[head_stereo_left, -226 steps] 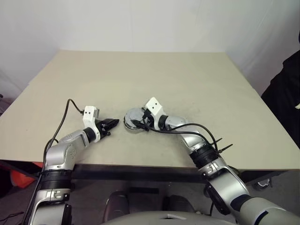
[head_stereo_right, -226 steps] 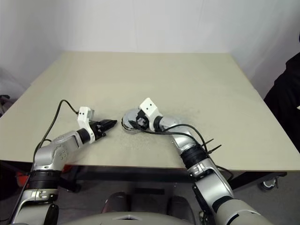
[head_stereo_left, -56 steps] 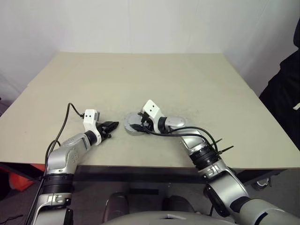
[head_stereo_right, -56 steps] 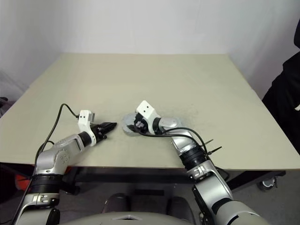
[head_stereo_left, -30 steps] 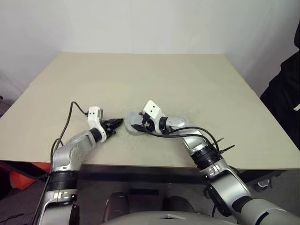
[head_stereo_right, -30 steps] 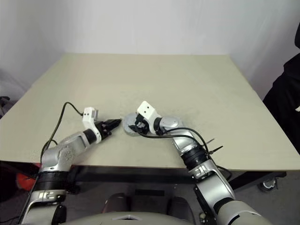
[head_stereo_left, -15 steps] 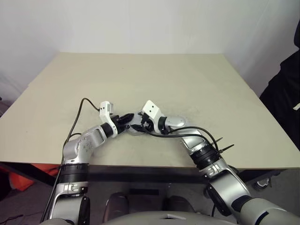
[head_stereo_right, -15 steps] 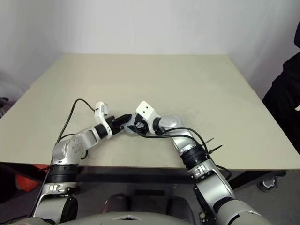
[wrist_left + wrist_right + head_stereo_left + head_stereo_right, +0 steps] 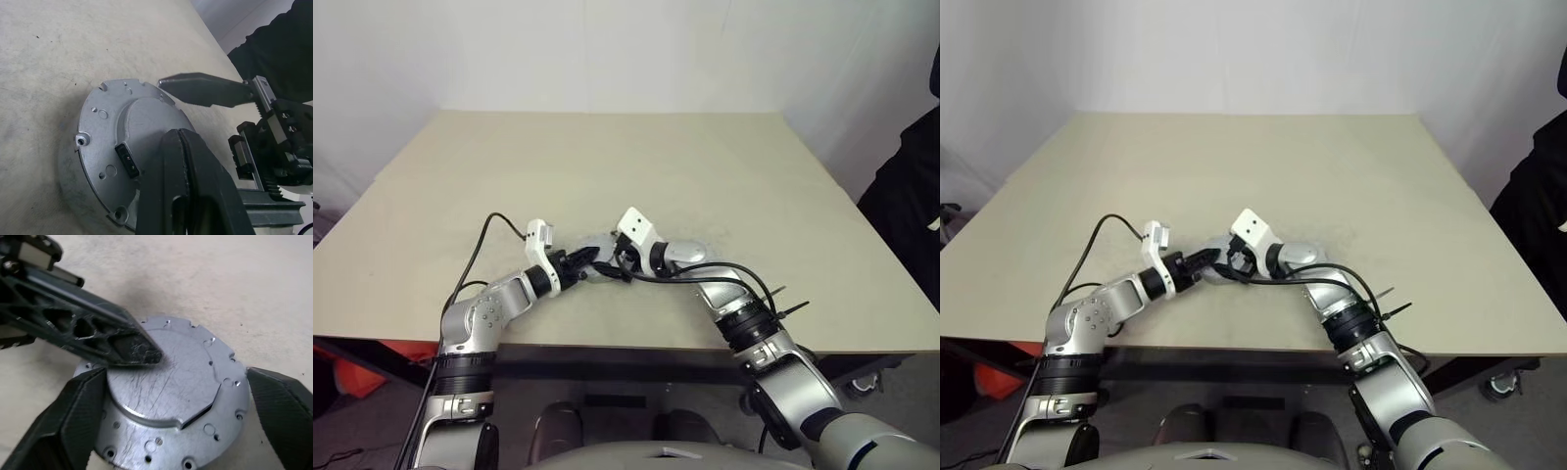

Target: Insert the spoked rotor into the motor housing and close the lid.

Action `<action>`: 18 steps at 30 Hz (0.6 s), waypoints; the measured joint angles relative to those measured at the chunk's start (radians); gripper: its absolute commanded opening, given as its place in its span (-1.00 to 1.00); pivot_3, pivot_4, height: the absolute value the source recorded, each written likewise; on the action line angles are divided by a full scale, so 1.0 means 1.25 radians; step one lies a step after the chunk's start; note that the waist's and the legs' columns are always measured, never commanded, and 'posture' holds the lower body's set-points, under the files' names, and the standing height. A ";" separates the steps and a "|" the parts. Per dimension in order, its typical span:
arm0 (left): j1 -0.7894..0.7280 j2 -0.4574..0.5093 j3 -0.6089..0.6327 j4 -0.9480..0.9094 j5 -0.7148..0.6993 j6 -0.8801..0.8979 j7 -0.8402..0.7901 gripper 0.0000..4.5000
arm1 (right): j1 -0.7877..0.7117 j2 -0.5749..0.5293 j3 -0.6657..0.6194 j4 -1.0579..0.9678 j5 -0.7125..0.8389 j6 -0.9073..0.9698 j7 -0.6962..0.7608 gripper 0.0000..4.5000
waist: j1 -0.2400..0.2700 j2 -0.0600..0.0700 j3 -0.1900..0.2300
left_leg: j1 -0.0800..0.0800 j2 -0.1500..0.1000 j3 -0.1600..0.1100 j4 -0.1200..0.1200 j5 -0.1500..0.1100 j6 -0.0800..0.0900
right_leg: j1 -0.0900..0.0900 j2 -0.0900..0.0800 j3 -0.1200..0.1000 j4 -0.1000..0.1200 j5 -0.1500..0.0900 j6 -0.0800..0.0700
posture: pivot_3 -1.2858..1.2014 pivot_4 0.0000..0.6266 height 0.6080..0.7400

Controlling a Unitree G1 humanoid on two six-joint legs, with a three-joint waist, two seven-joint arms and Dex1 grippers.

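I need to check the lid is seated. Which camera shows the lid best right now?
The right wrist view: the lid faces the camera almost whole, with the shut left gripper tip over it. The left wrist view shows it partly behind that gripper's fingers. In the eye views it is small, between the two grippers.

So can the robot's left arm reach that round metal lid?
Yes, it looks so. The left gripper, shut, already has its tip on the lid, and the right gripper's open fingers stand on either side, not blocking it.
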 measured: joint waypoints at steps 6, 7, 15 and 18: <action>-0.003 0.002 -0.007 0.001 0.000 -0.002 -0.003 -1.00 | 0.007 -0.092 -0.075 -0.156 0.059 0.087 0.045 0.99 | 0.007 0.000 0.000 | 0.000 0.000 0.000 -0.001 0.000 0.000 | 0.000 0.000 0.000 0.000 0.000 0.001 | 0.03 -1.00 1.00; -0.003 0.003 -0.007 0.001 0.000 -0.003 -0.003 -1.00 | 0.007 -0.105 -0.092 -0.180 0.074 0.105 0.053 0.99 | 0.007 0.000 0.000 | 0.000 0.000 0.000 -0.002 0.000 0.000 | 0.000 0.000 0.000 0.000 0.000 0.001 | 0.03 -1.00 1.00; -0.010 0.005 -0.011 0.012 0.003 -0.012 -0.004 -1.00 | -0.026 -0.059 -0.277 -0.206 0.234 0.437 -0.025 0.99 | 0.007 0.000 0.000 | 0.001 0.000 0.001 -0.002 0.000 0.000 | -0.001 0.000 0.001 0.000 -0.001 0.001 | 0.03 -1.00 1.00; -0.013 0.007 -0.011 0.014 0.003 -0.015 -0.006 -1.00 | -0.028 -0.009 -0.353 -0.183 0.288 0.601 -0.084 0.99 | 0.007 0.000 0.000 | 0.001 0.000 0.001 -0.002 0.000 -0.001 | -0.001 0.000 0.001 0.000 -0.001 0.001 | 0.03 -1.00 1.00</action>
